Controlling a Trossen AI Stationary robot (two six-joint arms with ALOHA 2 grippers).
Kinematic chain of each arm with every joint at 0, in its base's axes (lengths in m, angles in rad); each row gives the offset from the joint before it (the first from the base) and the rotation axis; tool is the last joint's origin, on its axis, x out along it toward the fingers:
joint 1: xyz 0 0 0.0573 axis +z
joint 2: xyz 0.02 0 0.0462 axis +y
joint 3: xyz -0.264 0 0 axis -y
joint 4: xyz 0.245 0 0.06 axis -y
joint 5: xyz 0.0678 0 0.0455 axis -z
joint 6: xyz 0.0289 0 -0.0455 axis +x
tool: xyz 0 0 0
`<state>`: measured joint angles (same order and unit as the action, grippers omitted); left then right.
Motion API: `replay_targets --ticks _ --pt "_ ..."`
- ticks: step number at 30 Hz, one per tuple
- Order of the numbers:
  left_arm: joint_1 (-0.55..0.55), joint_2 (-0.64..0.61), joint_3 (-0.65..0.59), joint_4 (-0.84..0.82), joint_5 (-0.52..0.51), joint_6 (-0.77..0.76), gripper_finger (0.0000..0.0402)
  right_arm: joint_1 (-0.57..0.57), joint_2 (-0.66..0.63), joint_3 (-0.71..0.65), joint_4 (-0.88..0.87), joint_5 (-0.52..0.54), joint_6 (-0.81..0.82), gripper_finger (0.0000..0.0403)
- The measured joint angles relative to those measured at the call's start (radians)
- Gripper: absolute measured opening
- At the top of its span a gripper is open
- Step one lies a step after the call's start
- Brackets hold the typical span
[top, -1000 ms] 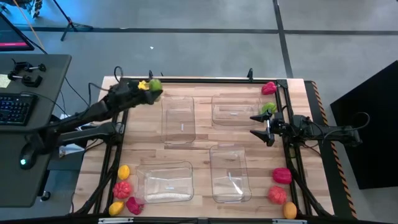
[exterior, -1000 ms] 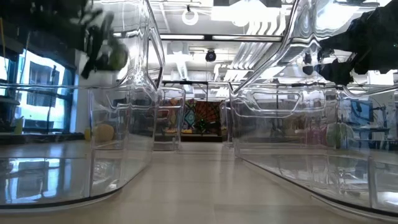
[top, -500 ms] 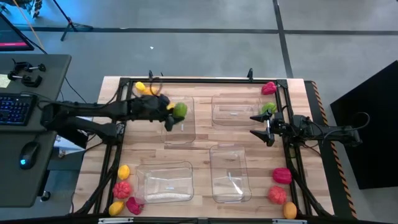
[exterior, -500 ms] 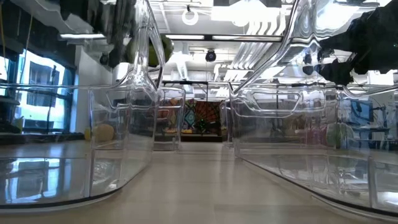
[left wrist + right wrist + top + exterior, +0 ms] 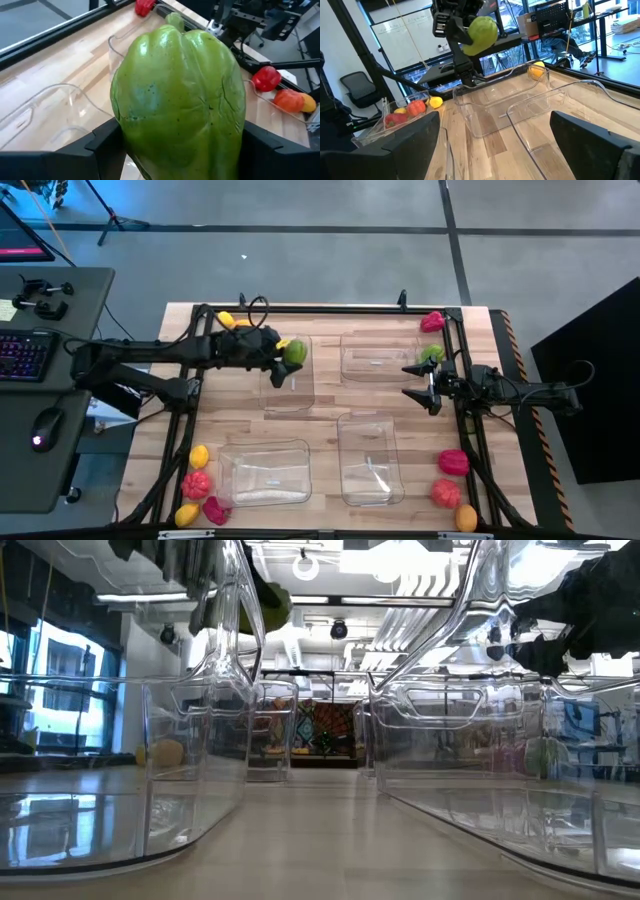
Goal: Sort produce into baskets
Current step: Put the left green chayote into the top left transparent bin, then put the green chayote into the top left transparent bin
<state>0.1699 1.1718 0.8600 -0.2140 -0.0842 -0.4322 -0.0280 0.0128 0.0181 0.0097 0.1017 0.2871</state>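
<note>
High view shows left gripper [image 5: 283, 356] has swung in from the table's back-left corner, now opening on green pepper [image 5: 294, 351] above the back-left basket [image 5: 288, 394], so drop is under way; right gripper [image 5: 413, 380] waits open by the right rail.

Open wood [image 5: 325, 425] separates the four clear bins [image 5: 287, 372], produce [image 5: 198, 482] crowding corners.

The green pepper [image 5: 177, 95] looks glossy, smooth plastic. The baskets [image 5: 288, 373] are clear, shiny plastic. The table [image 5: 325, 405] is pale matt wood.
</note>
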Motion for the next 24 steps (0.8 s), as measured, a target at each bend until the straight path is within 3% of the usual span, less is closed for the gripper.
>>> replay_targets --ticks 4,12,22,24 --pt "0.015 0.000 0.000 -0.012 0.018 0.047 0.0292 0.000 0.000 0.000 0.000 0.000 0.000 0.0369" --pt "0.015 0.001 0.034 -0.133 0.049 0.119 0.0390 0.000 0.000 0.000 0.000 0.000 0.000 0.0369" --pt "0.028 -0.012 0.263 -0.173 -0.070 0.384 0.0391 0.000 0.000 0.000 0.002 0.002 -0.008 0.0369" --pt "0.028 -0.013 0.299 -0.177 -0.113 0.419 0.0391 0.000 0.003 0.000 0.043 0.050 -0.040 0.0369"
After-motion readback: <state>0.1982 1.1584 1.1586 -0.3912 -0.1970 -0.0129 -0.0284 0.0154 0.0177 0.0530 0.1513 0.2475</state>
